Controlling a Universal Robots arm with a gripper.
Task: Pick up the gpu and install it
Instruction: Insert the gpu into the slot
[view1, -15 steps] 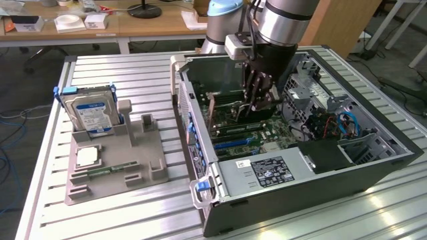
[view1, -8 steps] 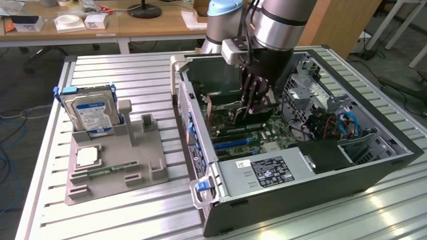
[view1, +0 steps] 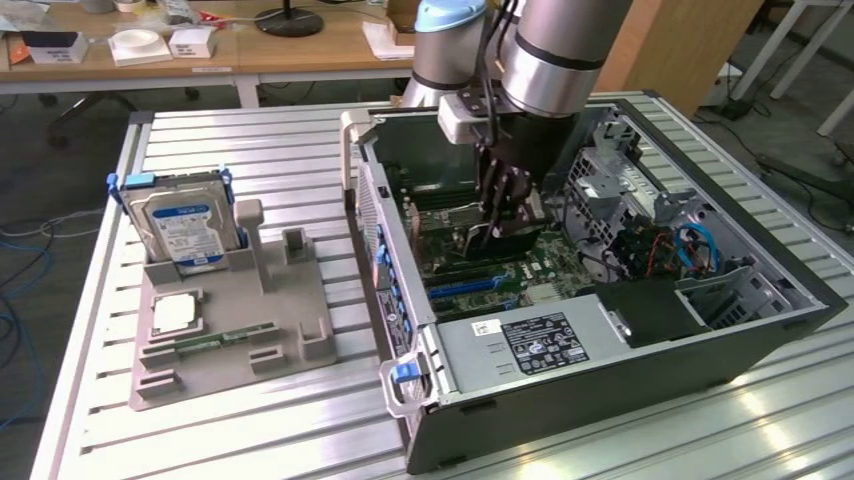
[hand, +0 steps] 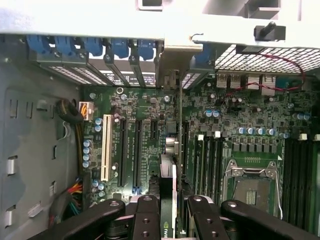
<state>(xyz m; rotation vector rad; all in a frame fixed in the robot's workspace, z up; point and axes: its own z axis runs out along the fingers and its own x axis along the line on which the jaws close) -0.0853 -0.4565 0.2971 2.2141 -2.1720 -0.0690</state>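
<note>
Exterior view, from its left to its right. A grey fixture tray (view1: 227, 330) lay on the slatted metal table (view1: 200, 150), well apart from the arm. In the tray stood a blue-labelled hard drive (view1: 187, 228), upright in its slot, with a small square chip (view1: 175, 312) and a slim green memory stick (view1: 220, 337) lying flat nearer the front. Beside the tray sat the open computer case (view1: 601, 300), its power supply (view1: 527, 345) at the near end and its motherboard (view1: 487, 275) exposed. The robot arm (view1: 547, 50) reached down into the case, and the gripper (view1: 497, 228) hung low over the board.

Wrist view. The black fingers (hand: 145, 220) were pinched on the gpu (hand: 170, 195), which was seen edge-on, upright and between the finger pairs. Its silver bracket (hand: 172, 65) met the rear slot openings of the case. The card stood over the motherboard's expansion slots, beside the long black slots (hand: 129, 150) and the white slot (hand: 105, 148). The empty processor socket (hand: 252, 182) lay further along.
</note>
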